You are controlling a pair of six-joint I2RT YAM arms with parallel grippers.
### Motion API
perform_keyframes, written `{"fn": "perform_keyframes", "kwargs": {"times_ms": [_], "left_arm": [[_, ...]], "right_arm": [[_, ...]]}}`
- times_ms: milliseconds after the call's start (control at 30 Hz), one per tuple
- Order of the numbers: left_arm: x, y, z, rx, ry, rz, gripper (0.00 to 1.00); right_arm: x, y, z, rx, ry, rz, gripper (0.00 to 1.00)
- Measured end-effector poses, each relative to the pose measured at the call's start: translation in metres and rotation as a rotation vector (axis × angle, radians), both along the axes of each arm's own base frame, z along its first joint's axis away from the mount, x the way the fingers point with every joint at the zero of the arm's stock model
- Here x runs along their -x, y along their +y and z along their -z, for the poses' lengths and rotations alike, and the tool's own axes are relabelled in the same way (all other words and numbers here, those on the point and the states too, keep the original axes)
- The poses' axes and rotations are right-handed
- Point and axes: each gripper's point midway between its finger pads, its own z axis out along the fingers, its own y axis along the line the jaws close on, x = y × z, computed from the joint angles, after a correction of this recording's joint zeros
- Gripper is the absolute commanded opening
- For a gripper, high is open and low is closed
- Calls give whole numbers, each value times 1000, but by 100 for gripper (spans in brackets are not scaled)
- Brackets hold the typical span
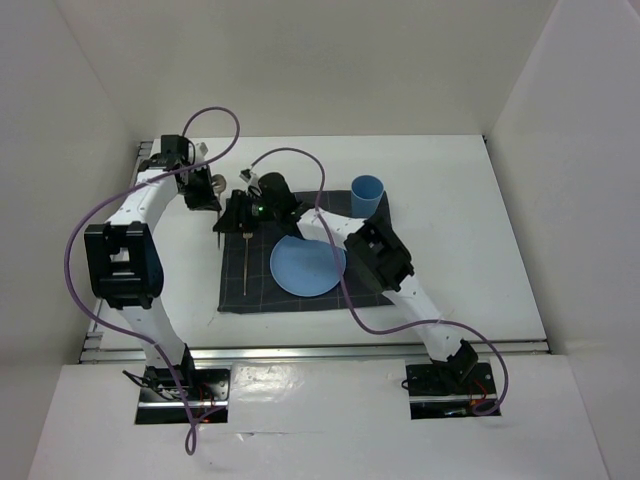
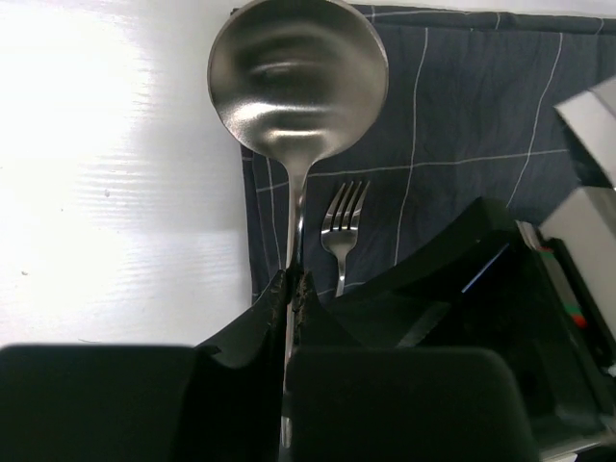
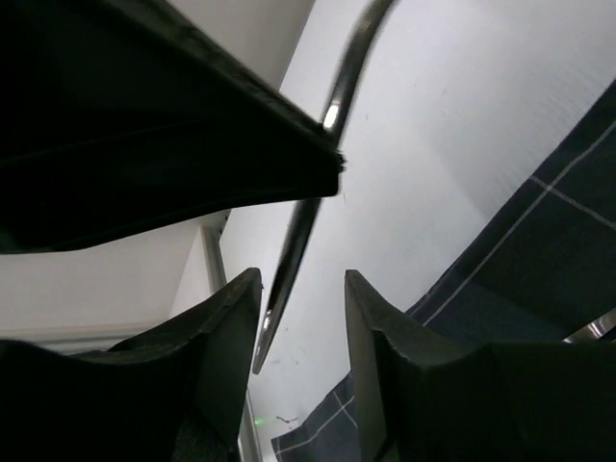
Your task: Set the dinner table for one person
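Well, the dinner table is lying flat inside the white walls, with a dark checked placemat sitting on its middle. At the placemat's left edge, the left gripper is pinching tight on the thin handle of a spoon. The right gripper is holding its fingers half open around that handle's end; I cannot tell if they are touching it. On the placemat, a fork is lying at the left, a blue plate is sitting in the middle, and a blue cup is standing at the far right corner.

Blue plate and slim utensil on checked placemat, blue cup at far-right corner
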Motion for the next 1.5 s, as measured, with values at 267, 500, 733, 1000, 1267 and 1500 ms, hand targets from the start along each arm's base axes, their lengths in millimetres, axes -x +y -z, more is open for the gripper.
{"fn": "perform_keyframes", "kwargs": {"times_ms": [267, 500, 733, 1000, 1267, 1500], "left_arm": [[1, -1, 2, -1, 7, 1, 0], [2, 0, 1, -6, 10, 7, 8], [0, 3, -21, -52, -13, 49, 41], [13, 25, -62, -100, -83, 33, 43], [26, 39, -45, -108, -33, 17, 42], [31, 38, -37, -109, -10, 27, 42]], "right_arm": [[1, 2, 11, -10, 59, 6, 14], [0, 0, 10, -25, 85, 8, 0], [4, -26, 10, -19, 139, 1, 0], [4, -91, -15, 11, 204, 50, 0], [34, -137, -34, 24, 213, 79, 0], [55, -174, -36, 66, 211, 103, 0]]}}
